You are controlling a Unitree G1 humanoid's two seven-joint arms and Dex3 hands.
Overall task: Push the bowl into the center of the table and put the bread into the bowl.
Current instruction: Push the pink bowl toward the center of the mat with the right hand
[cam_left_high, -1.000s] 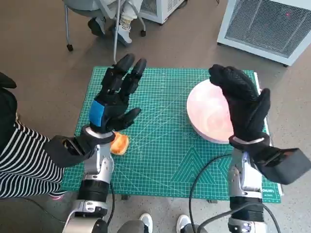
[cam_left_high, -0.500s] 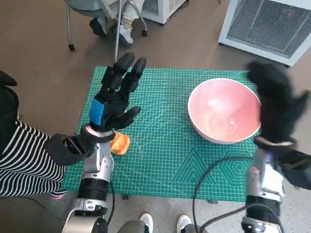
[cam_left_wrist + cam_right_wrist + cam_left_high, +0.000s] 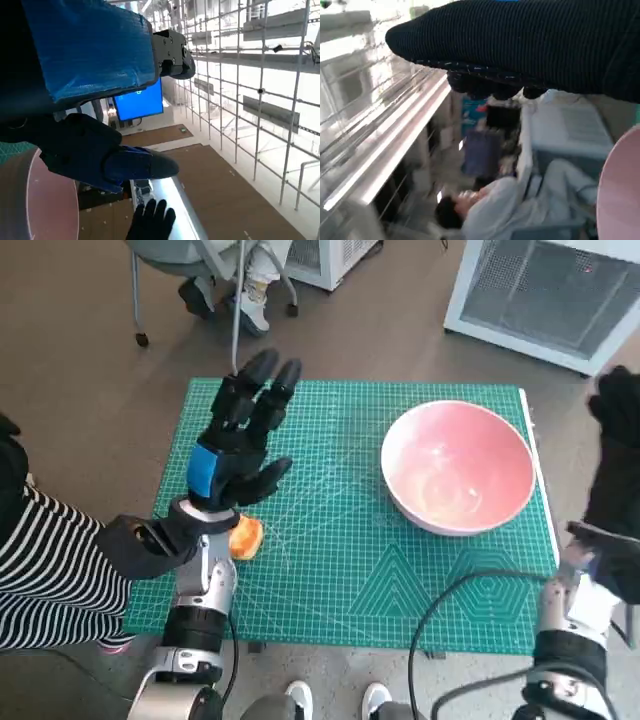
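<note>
Right hand (image 3: 618, 480) hangs just right of the bowl (image 3: 458, 466); whether it's spread I can't tell. Left hand (image 3: 238, 445), empty and splayed, hovers over the bread (image 3: 246, 537).

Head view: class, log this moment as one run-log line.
bowl: right side of mat, empty | bread: under left robot hand | right robot hand: beside bowl, apart | both open

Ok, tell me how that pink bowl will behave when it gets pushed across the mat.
The bowl probably slides rather than tips: it looks wide and low. It appears smooth and rigid, so it may glide easily on the mat. A push high on the rim could rock it.
</note>
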